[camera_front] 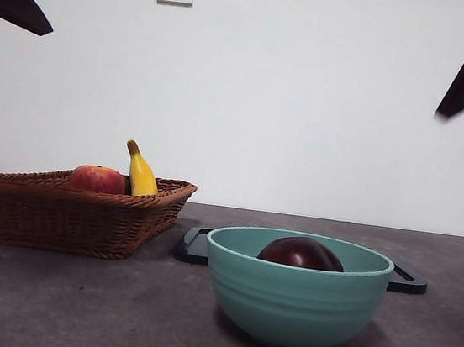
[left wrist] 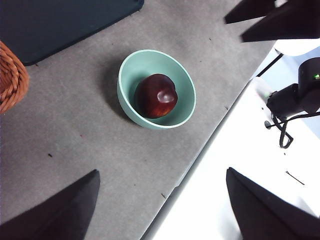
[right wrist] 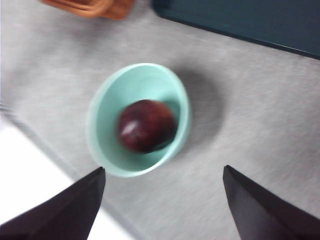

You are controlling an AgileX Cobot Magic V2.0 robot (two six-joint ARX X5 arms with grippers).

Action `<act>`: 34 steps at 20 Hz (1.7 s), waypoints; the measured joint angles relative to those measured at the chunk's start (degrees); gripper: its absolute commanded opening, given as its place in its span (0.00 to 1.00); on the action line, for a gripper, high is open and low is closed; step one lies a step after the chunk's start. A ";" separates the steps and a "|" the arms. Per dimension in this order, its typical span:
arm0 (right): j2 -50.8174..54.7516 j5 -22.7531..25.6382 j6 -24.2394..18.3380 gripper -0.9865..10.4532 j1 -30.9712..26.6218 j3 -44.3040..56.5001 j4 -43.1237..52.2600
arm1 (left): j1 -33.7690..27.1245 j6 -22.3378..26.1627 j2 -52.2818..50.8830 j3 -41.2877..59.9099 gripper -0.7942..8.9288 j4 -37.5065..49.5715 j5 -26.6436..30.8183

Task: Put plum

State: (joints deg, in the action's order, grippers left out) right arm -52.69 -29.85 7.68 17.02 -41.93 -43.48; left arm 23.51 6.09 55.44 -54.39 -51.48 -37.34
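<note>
Inside the bowl (camera_front: 295, 291), low against its floor, lies the plum (camera_front: 301, 253), dark maroon with a glossy spot on its skin, its top just showing above the rim in the front view. Nothing touches it, and both wrist views look down on it from well above. The bowl stands near and right of centre on the grey surface (camera_front: 72, 306), with a dark tray (camera_front: 193, 245) just behind it. Farther left sits a wicker basket (camera_front: 75, 213) holding a red-orange fruit (camera_front: 97, 179) and a banana (camera_front: 140, 171), both well apart from the plum. The left gripper (left wrist: 160, 205) hangs high over the surface edge with its fingers (left wrist: 70, 207) spread wide and nothing between them; the right gripper (right wrist: 162, 205) is likewise raised over the bowl, its fingers (right wrist: 265, 205) apart and empty, though that view is blurred. In the front view the arms show only as dark tips at the top corners. Judging by this, the placing looks done: the plum rests in the bowl and is released, but the right arm still seems to have work to do at the bowl.
</note>
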 measured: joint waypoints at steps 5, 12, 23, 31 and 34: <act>-7.89 6.36 2.80 0.36 6.73 1.01 8.70 | 0.00 0.00 0.00 0.00 0.50 0.02 0.00; -19.71 14.19 4.42 0.26 12.81 1.01 17.68 | 0.00 0.00 0.00 0.00 0.50 0.02 -0.02; -26.69 15.08 4.81 0.09 14.75 1.01 22.25 | 0.00 0.00 0.00 0.00 0.50 0.20 -0.02; -25.16 15.08 5.81 0.09 14.75 -1.29 22.05 | 0.00 0.00 0.00 0.00 0.50 0.22 -0.02; -25.00 16.04 5.92 0.09 14.05 -7.15 19.91 | 0.00 0.00 0.00 0.00 0.50 0.22 -0.02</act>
State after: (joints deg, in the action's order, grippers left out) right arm -77.69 -13.80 13.61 31.07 -49.08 -23.57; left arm 23.51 6.09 55.44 -54.39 -51.27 -37.36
